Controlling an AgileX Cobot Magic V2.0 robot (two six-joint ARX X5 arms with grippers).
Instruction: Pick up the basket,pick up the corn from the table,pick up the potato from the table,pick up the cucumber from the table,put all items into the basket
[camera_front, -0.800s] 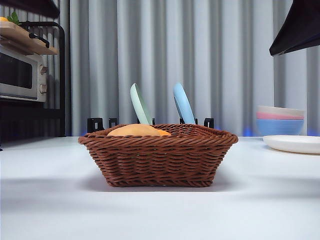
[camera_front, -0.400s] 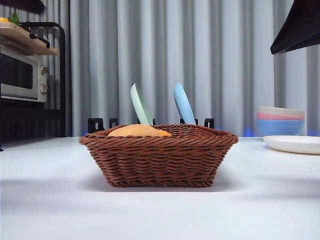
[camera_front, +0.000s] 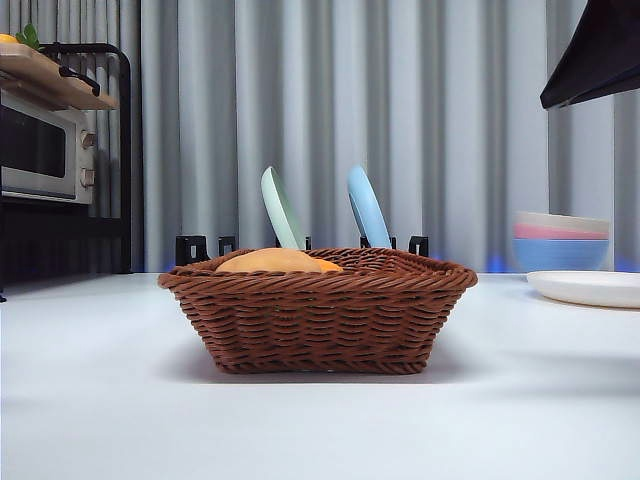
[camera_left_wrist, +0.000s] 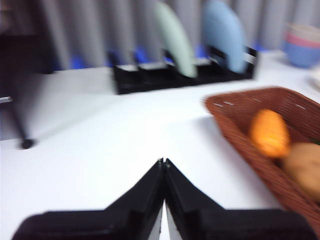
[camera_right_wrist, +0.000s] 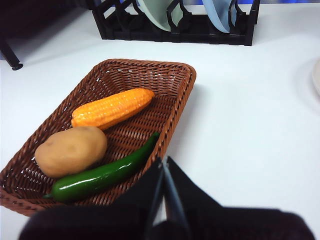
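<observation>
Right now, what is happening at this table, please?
Nothing is being handled. The corn, the potato and the cucumber all lie inside the basket on the table. The left pincer and the right pincer are both shut and empty, each above the table beside the basket.

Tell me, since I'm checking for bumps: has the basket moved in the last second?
No. In the front view the basket sits at the same spot on the table, its rim still lined up below the green plate and blue plate.
</observation>
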